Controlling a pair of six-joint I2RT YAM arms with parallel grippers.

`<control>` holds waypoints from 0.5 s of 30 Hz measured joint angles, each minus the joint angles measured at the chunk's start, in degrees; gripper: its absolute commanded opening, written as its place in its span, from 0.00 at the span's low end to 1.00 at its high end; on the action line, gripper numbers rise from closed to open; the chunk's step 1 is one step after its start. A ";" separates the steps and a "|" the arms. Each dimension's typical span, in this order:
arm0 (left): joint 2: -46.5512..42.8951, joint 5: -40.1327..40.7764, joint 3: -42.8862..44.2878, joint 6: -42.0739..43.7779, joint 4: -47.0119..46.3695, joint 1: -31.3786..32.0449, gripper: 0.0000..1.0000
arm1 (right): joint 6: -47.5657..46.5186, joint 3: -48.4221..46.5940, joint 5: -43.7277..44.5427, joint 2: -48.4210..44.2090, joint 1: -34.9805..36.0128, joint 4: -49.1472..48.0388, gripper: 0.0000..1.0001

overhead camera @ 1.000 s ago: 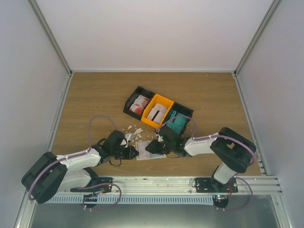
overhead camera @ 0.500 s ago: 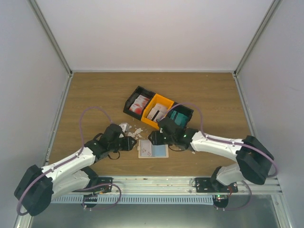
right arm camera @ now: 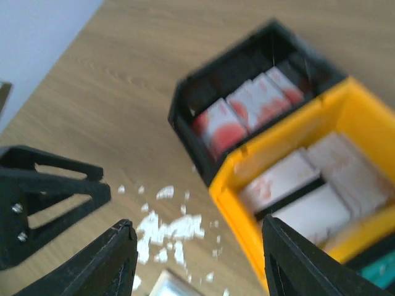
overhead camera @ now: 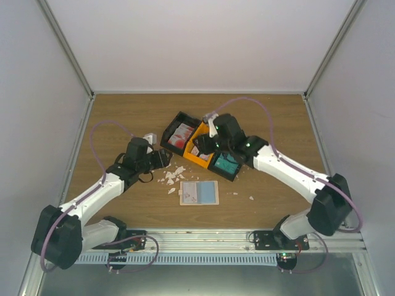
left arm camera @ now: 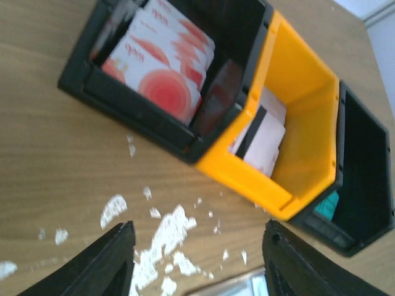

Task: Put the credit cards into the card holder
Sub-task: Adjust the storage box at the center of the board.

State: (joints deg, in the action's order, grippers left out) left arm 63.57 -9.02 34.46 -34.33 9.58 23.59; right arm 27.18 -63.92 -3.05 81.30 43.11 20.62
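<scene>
The card holder (overhead camera: 199,192) lies open and flat on the wood, a teal card showing in its right half. More credit cards stand in the tray: white ones with red blotches (overhead camera: 181,134) (left arm camera: 162,66) (right arm camera: 247,105), pale ones (left arm camera: 262,132) (right arm camera: 308,194), teal ones (overhead camera: 225,163). My left gripper (overhead camera: 165,157) (left arm camera: 200,246) is open and empty, left of the tray above the scraps. My right gripper (overhead camera: 199,147) (right arm camera: 197,246) is open and empty over the tray's orange bin. Both wrist views catch only a corner of the card holder (left arm camera: 237,285) (right arm camera: 168,285).
The black-and-orange three-bin tray (overhead camera: 166,138) (left arm camera: 247,176) (right arm camera: 228,203) sits mid-table, slanted. White crumb-like scraps (overhead camera: 171,176) (left arm camera: 163,240) (right arm camera: 166,231) are scattered between tray and card holder. Pale walls enclose the table on three sides.
Both grippers have opened and lifted away from the card holder, which now lies alone. The right arm swung up over the tray; the left arm drew back to the upper left.
</scene>
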 measured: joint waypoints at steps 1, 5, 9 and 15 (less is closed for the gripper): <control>0.70 -0.39 0.39 0.04 -0.66 -0.79 0.62 | -1.75 -2.47 -0.17 1.38 -0.39 0.15 0.57; 5.14 -2.89 2.08 -0.20 -4.09 -5.46 0.65 | -9.62 -14.69 -2.51 10.12 -1.77 2.03 0.57; 11.34 -5.05 4.90 -0.02 -6.62 -9.33 0.68 | -16.50 -27.12 -4.87 20.31 -2.95 5.66 0.57; 21.16 -8.39 8.63 1.42 -10.82 -12.70 0.73 | -24.39 -44.13 -6.25 36.17 -3.82 12.41 0.58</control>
State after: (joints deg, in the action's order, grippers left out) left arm 84.73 -17.41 43.09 -32.91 -1.23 10.90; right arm 2.79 -108.05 -9.30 117.47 39.29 33.04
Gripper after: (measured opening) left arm 0.704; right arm 0.574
